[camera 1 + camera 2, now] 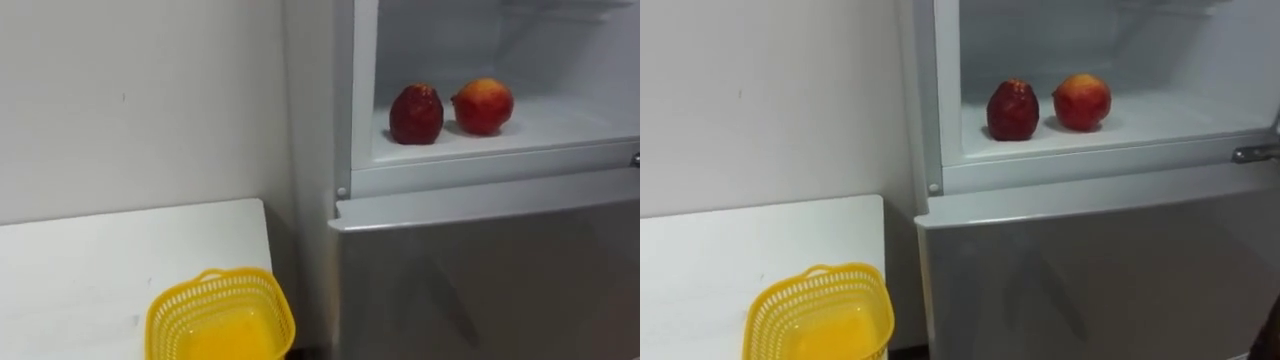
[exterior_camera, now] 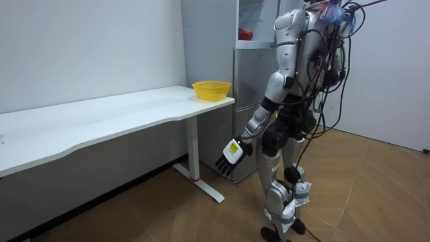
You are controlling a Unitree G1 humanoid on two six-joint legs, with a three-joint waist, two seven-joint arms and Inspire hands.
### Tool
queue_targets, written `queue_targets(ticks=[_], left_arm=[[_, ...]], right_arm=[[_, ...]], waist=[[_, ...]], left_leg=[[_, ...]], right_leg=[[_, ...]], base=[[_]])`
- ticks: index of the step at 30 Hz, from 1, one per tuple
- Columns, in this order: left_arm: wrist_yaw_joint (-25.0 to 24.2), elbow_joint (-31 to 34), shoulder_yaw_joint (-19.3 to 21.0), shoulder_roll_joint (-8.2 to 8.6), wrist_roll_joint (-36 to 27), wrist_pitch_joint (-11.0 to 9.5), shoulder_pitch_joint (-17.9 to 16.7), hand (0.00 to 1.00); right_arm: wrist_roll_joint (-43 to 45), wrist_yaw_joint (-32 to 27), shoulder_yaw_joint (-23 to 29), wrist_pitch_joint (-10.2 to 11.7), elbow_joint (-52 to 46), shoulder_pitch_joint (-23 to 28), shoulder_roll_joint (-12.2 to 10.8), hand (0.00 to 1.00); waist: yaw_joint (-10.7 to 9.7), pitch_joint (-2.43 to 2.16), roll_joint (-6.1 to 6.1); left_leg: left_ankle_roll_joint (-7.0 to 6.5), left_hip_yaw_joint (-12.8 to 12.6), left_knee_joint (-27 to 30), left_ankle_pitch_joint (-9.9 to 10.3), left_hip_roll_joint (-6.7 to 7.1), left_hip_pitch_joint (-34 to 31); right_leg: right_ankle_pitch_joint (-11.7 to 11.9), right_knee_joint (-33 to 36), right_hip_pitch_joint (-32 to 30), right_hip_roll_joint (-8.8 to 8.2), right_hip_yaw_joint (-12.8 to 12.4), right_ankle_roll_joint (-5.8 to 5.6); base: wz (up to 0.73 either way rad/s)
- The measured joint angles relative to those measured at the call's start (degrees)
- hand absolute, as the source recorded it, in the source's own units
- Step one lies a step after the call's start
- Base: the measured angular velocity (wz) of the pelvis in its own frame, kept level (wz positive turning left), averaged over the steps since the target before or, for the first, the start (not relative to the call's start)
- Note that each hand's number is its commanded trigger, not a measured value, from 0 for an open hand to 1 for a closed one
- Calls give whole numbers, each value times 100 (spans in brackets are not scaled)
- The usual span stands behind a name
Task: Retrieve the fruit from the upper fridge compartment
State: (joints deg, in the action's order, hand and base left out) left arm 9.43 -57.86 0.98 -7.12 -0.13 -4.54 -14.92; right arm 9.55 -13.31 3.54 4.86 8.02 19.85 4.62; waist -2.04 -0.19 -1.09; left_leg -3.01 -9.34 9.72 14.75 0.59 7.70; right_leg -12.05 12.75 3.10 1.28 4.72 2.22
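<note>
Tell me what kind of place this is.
Probably a plain room set up as a kitchen corner: a fridge with its upper compartment open, a dark red fruit and a red-orange fruit inside, beside a white table carrying a yellow basket.

upper compartment open-fronted, basket well aside

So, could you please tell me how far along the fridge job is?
Done: the upper fridge stands open. In hand: nothing; the left hand hangs open at the robot's side. To do: the dark red fruit and the red-yellow fruit sit on its shelf; the yellow basket on the table looks empty.
</note>
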Motion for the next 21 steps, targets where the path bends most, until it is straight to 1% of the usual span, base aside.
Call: queue_targets(ticks=[1,2,3,4,6,7,9,10,11,12,14,15,16,17,18,20,21], left_arm=[[-1,0,-1,-8,1,-22,-18,0],[-12,-11,-4,-28,18,-81,-59,0],[-19,-13,-6,-49,41,-103,-83,0],[-19,-13,-5,-56,41,-119,-98,0],[-25,-75,-80,-59,38,-211,-123,0],[-30,-104,-123,-59,38,-226,-121,0],[-50,-310,-189,-68,66,-353,-109,0],[-50,-397,-202,-86,80,-382,-104,0],[-43,-505,-279,-156,84,-411,-105,0],[-40,-545,-355,-234,106,-409,-135,0],[-39,-632,-373,-277,216,-407,-142,0],[-43,-662,-413,-279,284,-396,-121,0],[-48,-688,-421,-278,329,-397,-119,0],[-54,-789,-422,-272,403,-393,-124,0],[-57,-878,-424,-264,484,-388,-88,0],[-85,-905,-435,-262,560,-370,-84,0],[-115,-907,-442,-265,594,-345,-84,0]], right_arm=[[10,-55,7,49,-160,8,0,0],[54,-151,10,113,-463,20,4,0],[187,-267,11,227,-712,46,12,0],[209,-307,13,278,-817,47,13,0],[206,-470,8,336,-1402,37,11,0],[206,-502,8,398,-1531,32,12,0],[214,-608,-1,596,-2042,-10,18,0],[226,-667,-14,644,-2143,-37,30,0],[235,-778,-23,736,-2296,-92,39,0],[300,-924,-46,766,-2453,-107,54,0],[577,-1073,-102,779,-2635,-118,101,0],[706,-1153,-199,786,-2733,-145,183,0],[758,-1178,-240,803,-2765,-165,206,0],[919,-1215,-283,823,-2830,-199,217,0],[1046,-1241,-302,834,-2946,-203,222,0],[1170,-1350,-321,865,-3127,-230,255,0],[1257,-1462,-353,924,-3191,-291,285,0]], waist=[[-23,0,-10],[-86,10,-3],[-97,14,-24],[-96,21,-21],[-73,50,-32],[-69,50,-53],[-64,34,-91],[-64,34,-95],[-72,40,-115],[-66,25,-103],[-58,14,-118],[-59,14,-128],[-55,13,-137],[-38,22,-109],[-9,9,-107],[31,-2,-87],[62,-7,-73]], left_leg=[[0,8,0,0,2,0],[0,0,-3,0,4,-3],[0,-14,-9,0,4,-10],[0,-24,-11,0,2,-15],[0,-116,-15,0,-4,-34],[0,-127,-15,1,-5,-46],[-2,-132,-17,2,-10,-118],[-3,-124,-19,3,-13,-134],[-9,-123,-19,7,-20,-152],[-9,-133,-18,9,-27,-155],[-9,-125,-13,9,-34,-150],[-8,-129,-7,9,-33,-140],[-8,-130,-7,8,-34,-129],[-8,-132,-5,8,-35,-111],[-8,-133,7,8,-35,-110],[-8,-135,12,8,-31,-112],[-8,-152,8,8,-31,-110]], right_leg=[[2,-6,-1,-1,0,-3],[3,-12,-2,-5,1,-5],[3,-12,-1,-4,-2,-6],[3,-12,-3,-1,-10,-6],[4,4,-45,8,-93,-7],[8,8,-63,12,-111,-13],[10,78,-176,27,-142,-17],[10,97,-204,40,-142,-17],[14,93,-216,74,-141,-12],[19,98,-219,82,-152,-5],[24,109,-218,82,-153,5],[24,142,-221,85,-151,5],[24,150,-216,85,-148,5],[24,166,-204,83,-137,5],[24,175,-201,83,-136,5],[24,178,-199,79,-137,5],[24,179,-196,79,-139,5]], base=[[-4],[0],[0],[-8],[-13],[-14],[-7],[0],[0],[3],[0],[0],[0],[0],[0],[0],[-3]])
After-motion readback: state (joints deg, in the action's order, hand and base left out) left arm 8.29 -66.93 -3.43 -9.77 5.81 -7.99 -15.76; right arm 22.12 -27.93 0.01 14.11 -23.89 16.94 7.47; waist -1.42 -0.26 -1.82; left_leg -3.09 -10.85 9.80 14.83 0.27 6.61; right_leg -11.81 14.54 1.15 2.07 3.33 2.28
